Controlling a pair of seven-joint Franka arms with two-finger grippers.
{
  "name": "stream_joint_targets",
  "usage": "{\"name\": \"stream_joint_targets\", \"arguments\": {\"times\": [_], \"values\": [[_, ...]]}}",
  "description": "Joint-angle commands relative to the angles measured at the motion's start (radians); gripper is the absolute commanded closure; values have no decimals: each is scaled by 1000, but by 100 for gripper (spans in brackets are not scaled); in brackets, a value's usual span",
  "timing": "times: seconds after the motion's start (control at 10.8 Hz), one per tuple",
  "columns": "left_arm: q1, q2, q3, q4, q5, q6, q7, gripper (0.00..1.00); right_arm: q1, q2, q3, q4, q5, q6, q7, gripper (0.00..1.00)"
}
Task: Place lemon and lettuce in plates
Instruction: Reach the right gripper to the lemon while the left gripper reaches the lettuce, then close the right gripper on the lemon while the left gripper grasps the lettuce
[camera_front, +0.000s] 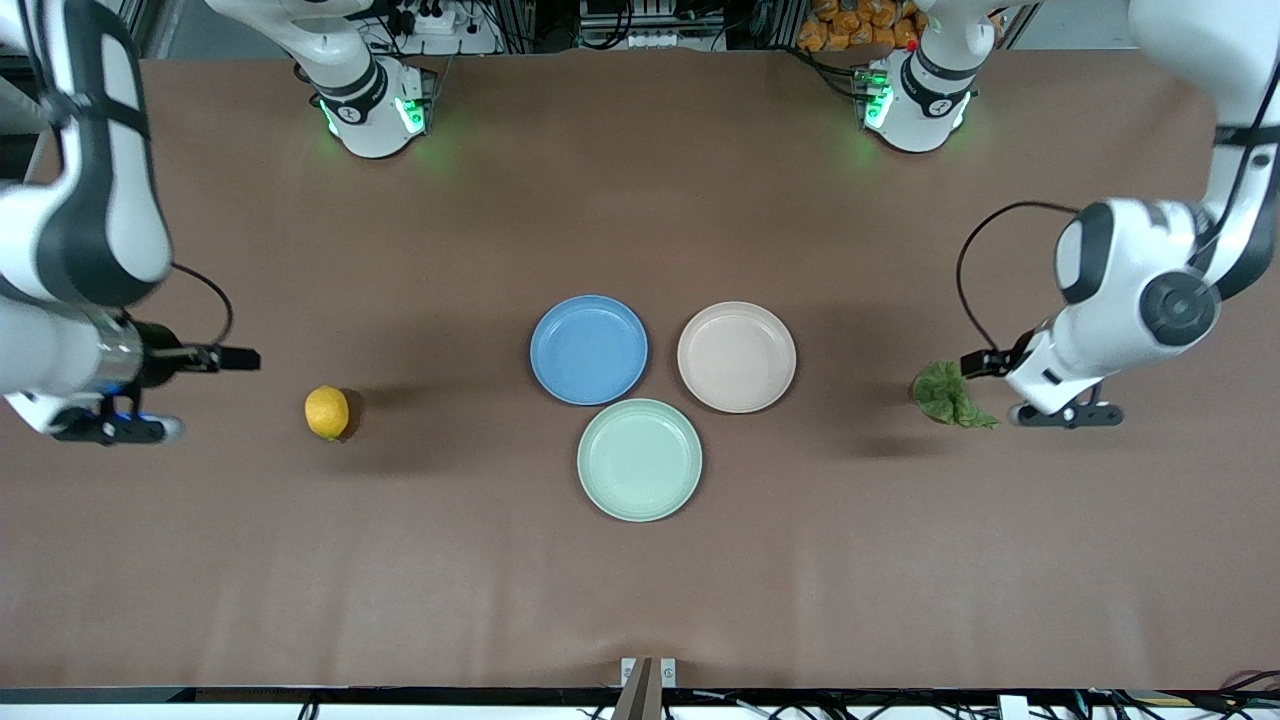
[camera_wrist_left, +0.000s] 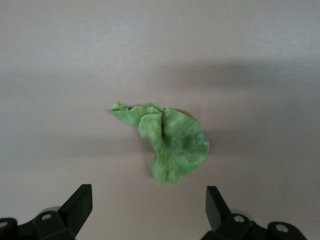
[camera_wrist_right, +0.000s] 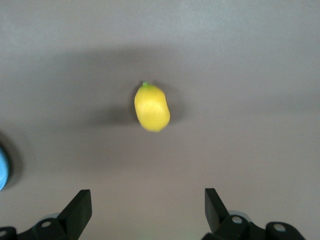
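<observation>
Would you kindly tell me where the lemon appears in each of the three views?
Front view: the lemon lies on the table toward the right arm's end, level with the mint plate.
Left wrist view: not in it.
Right wrist view: the lemon is central, past the open fingers.
Shared landmark: the blue plate.

arms: glossy white shells, black joints | bases: green lights | cables: black (looped) | pincer fingers (camera_wrist_left: 75, 205): black
</observation>
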Motion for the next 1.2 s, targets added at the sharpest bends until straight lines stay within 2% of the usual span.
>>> {"name": "stream_joint_targets", "arguments": {"times": [0.0, 0.28, 0.55, 0.83, 1.11], "values": [[7, 71, -3, 23, 25, 45, 9, 0, 12, 12, -1, -103, 13, 155, -4, 0], [12, 149, -1, 31, 26, 107, 9, 1, 28, 35, -1, -228, 13, 365, -50, 0], [18, 177, 3, 34, 28, 108, 9, 11, 28, 49, -1, -342, 13, 543, -84, 0], [16, 194, 3, 42, 28, 108, 9, 40, 31, 75, -1, -417, 13, 675, -82, 0], [6, 207, 6, 56, 57, 107, -45, 62, 47, 84, 2, -496, 15, 794, -75, 0]]}}
